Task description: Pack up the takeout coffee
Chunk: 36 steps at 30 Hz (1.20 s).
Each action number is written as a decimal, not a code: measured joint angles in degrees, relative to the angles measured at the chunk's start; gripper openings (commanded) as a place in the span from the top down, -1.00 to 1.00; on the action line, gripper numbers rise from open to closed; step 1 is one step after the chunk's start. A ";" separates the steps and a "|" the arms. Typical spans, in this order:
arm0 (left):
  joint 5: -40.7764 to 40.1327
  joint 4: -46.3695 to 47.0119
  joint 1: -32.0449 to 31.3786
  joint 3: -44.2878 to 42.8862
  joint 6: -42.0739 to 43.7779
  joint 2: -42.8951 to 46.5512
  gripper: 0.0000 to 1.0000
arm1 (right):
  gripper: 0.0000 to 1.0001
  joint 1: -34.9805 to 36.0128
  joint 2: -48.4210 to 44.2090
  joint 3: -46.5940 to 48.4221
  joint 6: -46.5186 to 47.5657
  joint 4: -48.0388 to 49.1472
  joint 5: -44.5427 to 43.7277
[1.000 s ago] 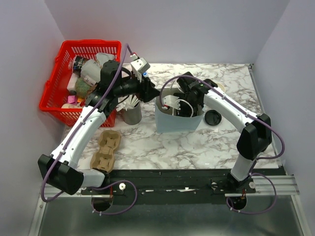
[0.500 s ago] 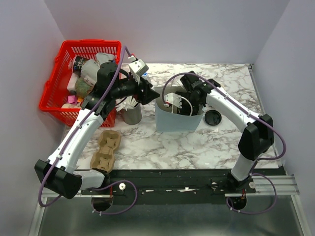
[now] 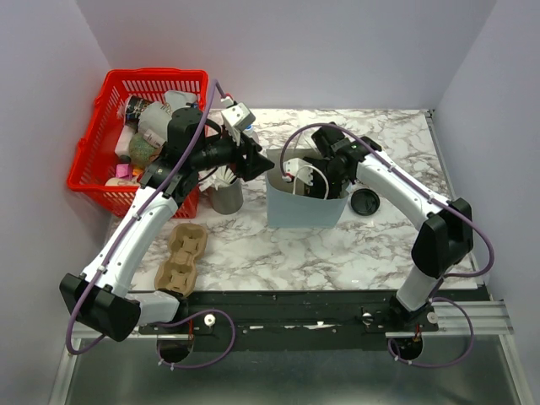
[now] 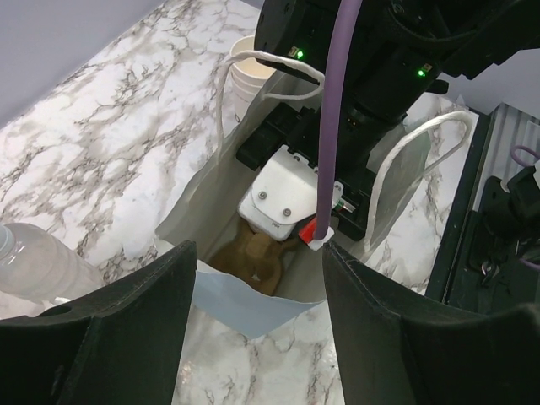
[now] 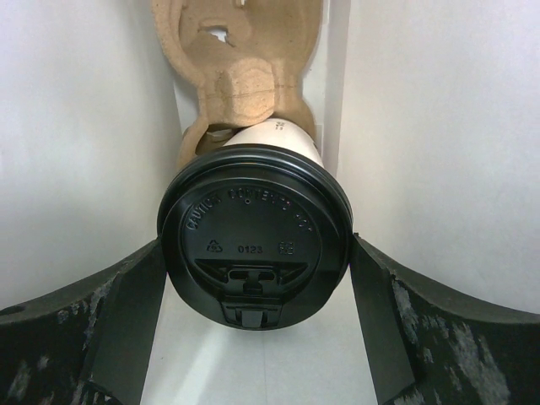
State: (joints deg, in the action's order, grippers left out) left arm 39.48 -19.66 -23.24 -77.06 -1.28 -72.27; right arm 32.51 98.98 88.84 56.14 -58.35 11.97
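A takeout coffee cup, cream-white with a black lid, stands tilted in a brown cardboard carrier at the bottom of the blue-grey paper bag. My right gripper reaches down into the bag and its fingers press both sides of the lid. In the top view the right gripper is mostly hidden by the bag's walls. My left gripper hovers open over the bag's left rim, nothing between its fingers. An unlidded white cup stands behind the bag.
A second cardboard carrier lies near the front left. The grey cup of straws and a red basket of clutter stand left of the bag. A loose black lid lies to its right. A clear water bottle lies nearby.
My left gripper's jaws have widened and the arm has drawn slightly back to the left. The right arm has shifted a little over the bag, cup still between its fingers.
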 measured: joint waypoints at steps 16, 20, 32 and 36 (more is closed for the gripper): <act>0.96 0.11 -0.02 0.92 -0.04 0.00 -0.40 | -0.99 0.00 -0.22 6.38 -5.09 -3.98 1.46; 1.25 0.11 -0.02 1.07 -0.02 0.00 -0.40 | -0.99 0.00 -0.22 7.30 -5.73 -4.90 1.62; 1.60 0.11 -0.02 1.55 -0.02 0.00 -0.40 | -0.99 0.00 -0.33 15.08 -7.72 -7.67 2.75; 1.60 0.11 -0.02 1.55 -0.02 0.00 -0.41 | -0.99 0.00 -0.70 17.77 -8.37 -8.46 3.08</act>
State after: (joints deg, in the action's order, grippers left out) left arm 41.08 -19.55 -23.27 -75.50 -1.30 -72.27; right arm 32.51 98.28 106.61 47.77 -66.81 15.05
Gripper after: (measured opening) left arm 0.700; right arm 0.996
